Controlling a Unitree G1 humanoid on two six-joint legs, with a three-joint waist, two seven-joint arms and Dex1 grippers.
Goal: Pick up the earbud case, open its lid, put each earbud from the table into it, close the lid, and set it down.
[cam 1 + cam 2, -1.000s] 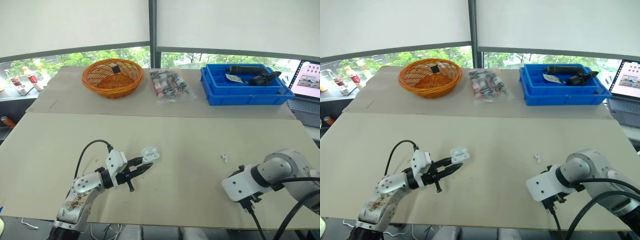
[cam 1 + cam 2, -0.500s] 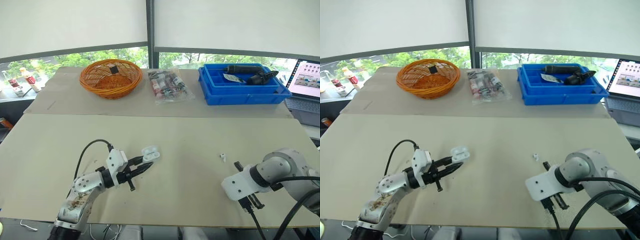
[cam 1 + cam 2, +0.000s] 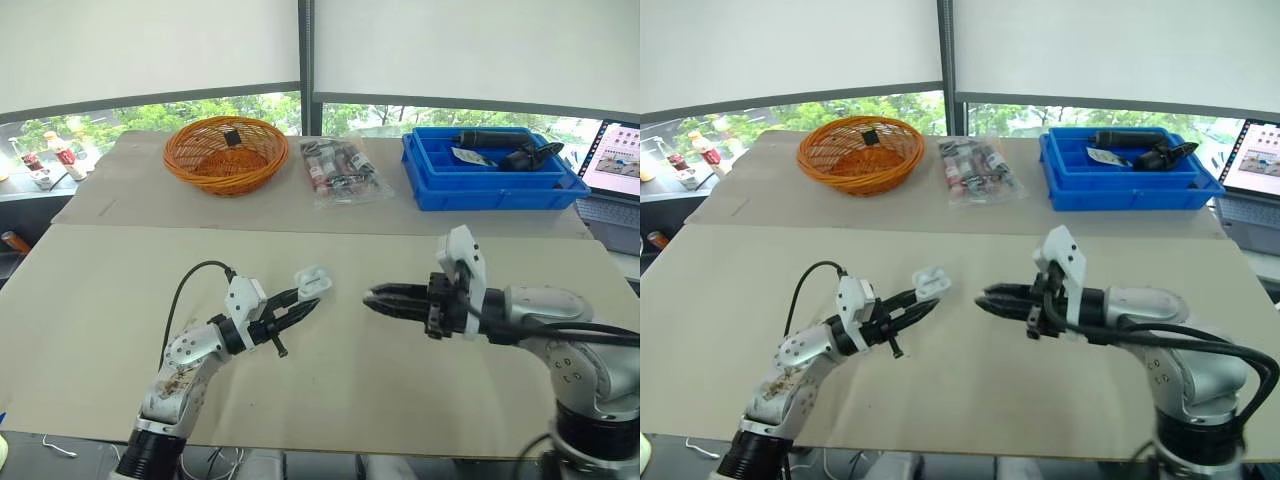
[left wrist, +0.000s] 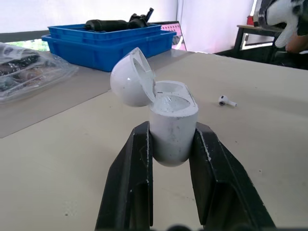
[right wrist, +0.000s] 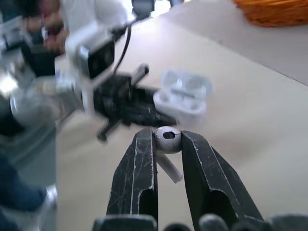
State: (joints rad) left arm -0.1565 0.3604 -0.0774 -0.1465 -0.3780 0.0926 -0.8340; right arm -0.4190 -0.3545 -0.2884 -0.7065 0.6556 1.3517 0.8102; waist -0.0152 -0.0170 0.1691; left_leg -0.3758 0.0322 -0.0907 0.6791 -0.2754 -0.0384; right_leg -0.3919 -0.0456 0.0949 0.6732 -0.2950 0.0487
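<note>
Holding earbud case (image 4: 173, 134), mouth facing up

The white earbud case (image 4: 173, 127) is up off the counter (image 3: 120, 300), pinched upright by its lower half in the left claw (image 3: 305, 300), a bit left of center and just below the middle of the left eye view. Its rounded lid (image 4: 131, 79) is flipped open and tilted back, so both inner wells show. One white earbud (image 5: 167, 139) is gripped in the right claw (image 3: 372, 296) near the case but not touching it, stem hanging down. The other earbud (image 4: 227, 101) lies on its side on the counter, apart from the case.
</note>
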